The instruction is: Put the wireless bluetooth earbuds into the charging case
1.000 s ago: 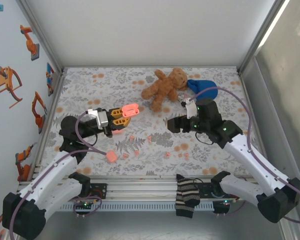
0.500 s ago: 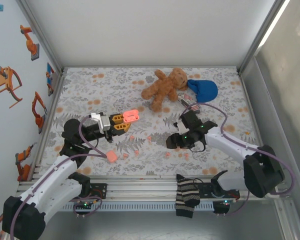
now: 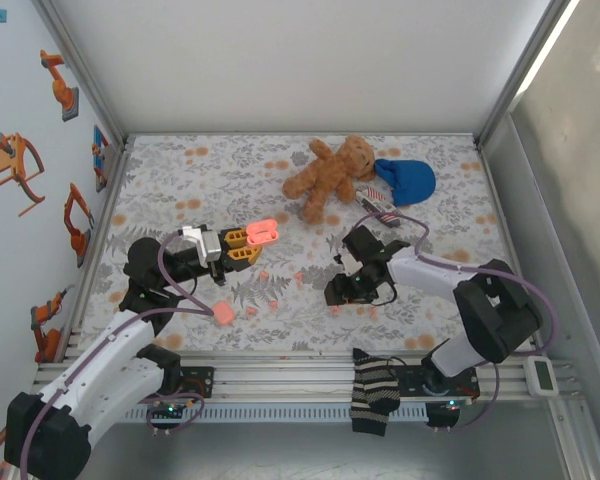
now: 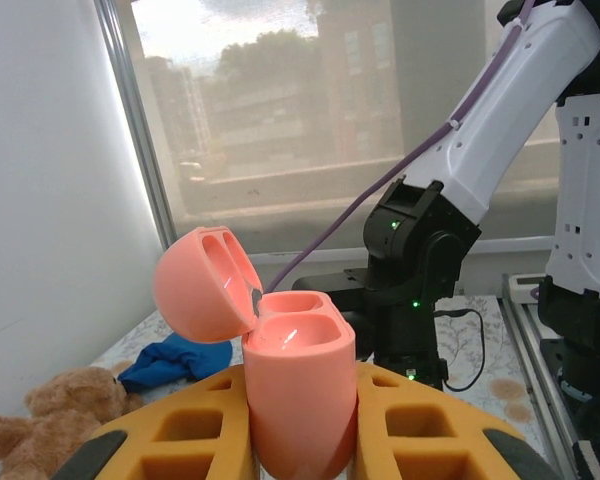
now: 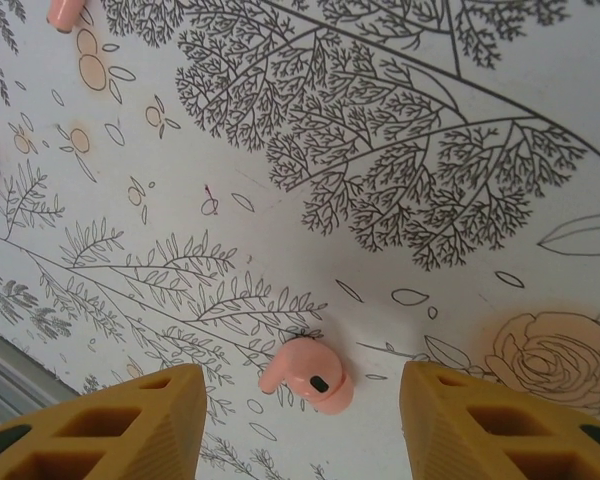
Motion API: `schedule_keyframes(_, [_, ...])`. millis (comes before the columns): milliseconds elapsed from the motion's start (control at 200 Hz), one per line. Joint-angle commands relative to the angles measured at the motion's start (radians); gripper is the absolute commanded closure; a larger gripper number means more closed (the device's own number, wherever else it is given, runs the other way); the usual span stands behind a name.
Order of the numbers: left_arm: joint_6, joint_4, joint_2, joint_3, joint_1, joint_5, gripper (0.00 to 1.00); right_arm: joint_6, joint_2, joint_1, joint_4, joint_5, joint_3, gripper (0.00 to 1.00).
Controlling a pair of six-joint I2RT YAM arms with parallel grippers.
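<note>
**R claw down over a bud, open case waiting**

Vs. 1 s ago: finds the right gripper [image 3: 342, 290] pulled in from beside the teddy bear [image 3: 330, 175] and dropped low to the mat [image 3: 180, 170], jaws narrower. Finds the left gripper [image 3: 242, 243] only a touch nearer its base.

Top view: shows left gripper clenched on the charging case [image 3: 261, 232], held above the mat, left of centre. Puts right gripper low over the mat, just beside an earbud [image 3: 337, 309] near the front edge. Shows more earbuds loose betw. the arms, e.g. [image 3: 300, 279] & [image 3: 273, 304]. Notes a second pink case [image 3: 221, 313], closed, lying by the left arm.

Left wrist: shows charging case upright betw. yellow pads [image 4: 170, 430], lid [image 4: 205, 285] tipped back, wells looking empty.

Right wrist: shows pads [image 5: 140, 420] either side of one earbud [image 5: 308, 372], gaps both sides, no contact. So released, nothing grasped yet.

Progress, as a judgement: early. No earbud in the case yet. Left to do: close on this one, lift, carry across, seat it in a well, then repeat.
</note>
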Motion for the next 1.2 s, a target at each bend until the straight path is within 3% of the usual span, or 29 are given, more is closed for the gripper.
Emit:
schedule_keyframes(0, [-0.001,-0.006,-0.004,0.004,-0.002,0.017,1.0,-0.013,0.019,0.012,-0.005,-0.014,0.036,0.51])
schedule_keyframes(1197, [0.034,-0.055,-0.007,0.012,-0.008,0.018,1.0,-0.048,0.099,0.064,-0.061,0.033,0.051,0.69])
